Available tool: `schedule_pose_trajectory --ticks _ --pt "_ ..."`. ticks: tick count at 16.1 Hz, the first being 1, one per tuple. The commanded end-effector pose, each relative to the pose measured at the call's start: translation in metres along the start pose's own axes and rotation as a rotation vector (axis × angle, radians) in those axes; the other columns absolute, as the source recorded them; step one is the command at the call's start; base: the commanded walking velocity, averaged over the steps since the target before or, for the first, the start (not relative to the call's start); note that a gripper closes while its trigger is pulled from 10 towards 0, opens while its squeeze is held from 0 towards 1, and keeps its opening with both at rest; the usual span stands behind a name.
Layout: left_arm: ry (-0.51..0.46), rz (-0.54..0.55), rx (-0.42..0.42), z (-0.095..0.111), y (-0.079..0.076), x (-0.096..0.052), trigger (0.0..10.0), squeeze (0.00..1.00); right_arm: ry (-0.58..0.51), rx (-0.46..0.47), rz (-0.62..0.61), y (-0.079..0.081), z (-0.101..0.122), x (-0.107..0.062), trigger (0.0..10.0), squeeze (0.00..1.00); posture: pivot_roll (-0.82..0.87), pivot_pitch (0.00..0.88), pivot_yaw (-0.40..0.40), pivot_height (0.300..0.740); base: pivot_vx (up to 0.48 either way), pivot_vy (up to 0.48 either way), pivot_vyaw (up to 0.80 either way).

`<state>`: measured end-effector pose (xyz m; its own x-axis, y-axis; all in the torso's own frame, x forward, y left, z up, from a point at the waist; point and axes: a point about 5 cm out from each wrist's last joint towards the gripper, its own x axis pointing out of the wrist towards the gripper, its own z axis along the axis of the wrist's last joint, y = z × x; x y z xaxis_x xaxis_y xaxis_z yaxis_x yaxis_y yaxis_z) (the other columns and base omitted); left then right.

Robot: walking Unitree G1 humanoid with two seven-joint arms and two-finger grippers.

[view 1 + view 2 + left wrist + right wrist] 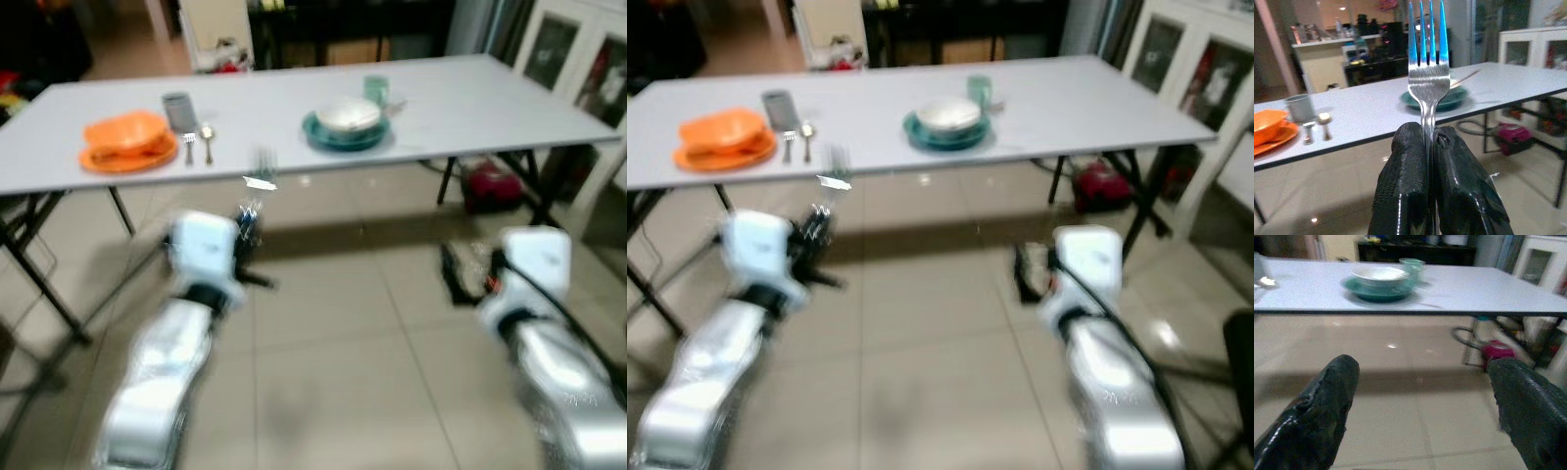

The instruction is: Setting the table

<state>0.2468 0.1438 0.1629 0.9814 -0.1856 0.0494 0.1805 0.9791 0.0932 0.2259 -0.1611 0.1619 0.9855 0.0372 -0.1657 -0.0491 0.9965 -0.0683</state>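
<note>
On the table (470, 108), the orange setting (127, 143) already has fork and spoon. We clamp a fork (1428, 73) in the left gripper (1431, 147) for the teal setting (345, 125), which has none. The right gripper (1425, 396) stands released, empty.

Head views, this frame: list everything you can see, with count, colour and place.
table: 1, grey-white, across the room ahead
orange plate: 1, on the table's left part, an orange bowl on it
grey cup: 1, behind that plate's right edge
fork and spoon: 1 each, silver, on the table right of the orange plate
teal plate: 1, mid-table, a white bowl on it
green cup: 1, behind the teal plate
red thing: 1, on the floor under the table's right end, too blurred to name
held fork: 1, silver, tines up
left hand: shut on the held fork, short of the table
right hand: open, empty, over the floor
</note>
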Motion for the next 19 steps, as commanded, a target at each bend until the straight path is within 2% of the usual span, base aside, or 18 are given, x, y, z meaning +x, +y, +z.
schedule_pose_trajectory --ticks 1,19 --pt "0.008 -0.022 -0.013 -0.002 -0.006 0.003 10.0 0.0 -0.006 -0.015 -0.028 -0.007 0.002 -0.001 10.0 0.0 -0.05 0.0 0.029 0.74 0.39 0.0 0.0" --pt "-0.008 -0.044 -0.014 0.002 -0.009 0.013 10.0 0.0 -0.027 -0.016 -0.041 -0.007 0.006 0.005 10.0 0.0 -0.05 0.0 0.044 0.74 0.437 0.0 -0.02"
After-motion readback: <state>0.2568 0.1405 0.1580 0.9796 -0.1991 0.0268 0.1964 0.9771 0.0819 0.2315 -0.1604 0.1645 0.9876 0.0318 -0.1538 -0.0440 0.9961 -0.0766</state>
